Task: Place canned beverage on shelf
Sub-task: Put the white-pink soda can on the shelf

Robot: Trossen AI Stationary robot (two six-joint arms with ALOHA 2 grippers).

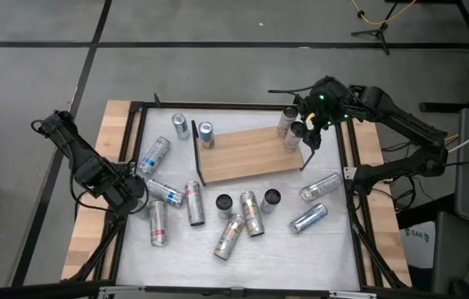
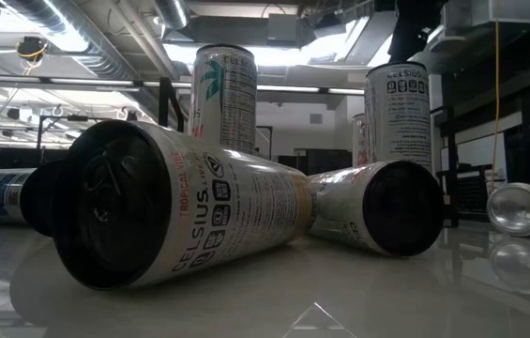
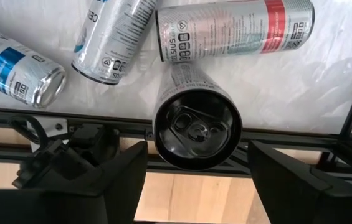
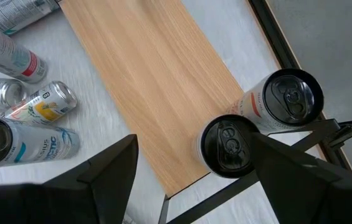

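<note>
Shelf (image 1: 246, 155): light wooden board with black wire ends, lying near table centre, slightly toward twelve o'clock. Two upright cans (image 1: 290, 133) on its three o'clock end, one light-bodied (image 4: 285, 99), one dark-topped (image 4: 228, 144), touching side by side at the board's corner. Right gripper (image 1: 310, 126): hovering over that end, fingers (image 4: 101, 168) apart, dark-topped can between them in the wrist view; contact impossible to tell. Left gripper (image 1: 126, 189): at nine o'clock by the table edge, fingers (image 3: 110, 180) apart, a can standing upright between them, untouched as far as visible. One upright can on the shelf's nine o'clock end, one just off it. Many cans lying or standing loose on the white tabletop (image 1: 317, 249) from three to ten o'clock.
</note>
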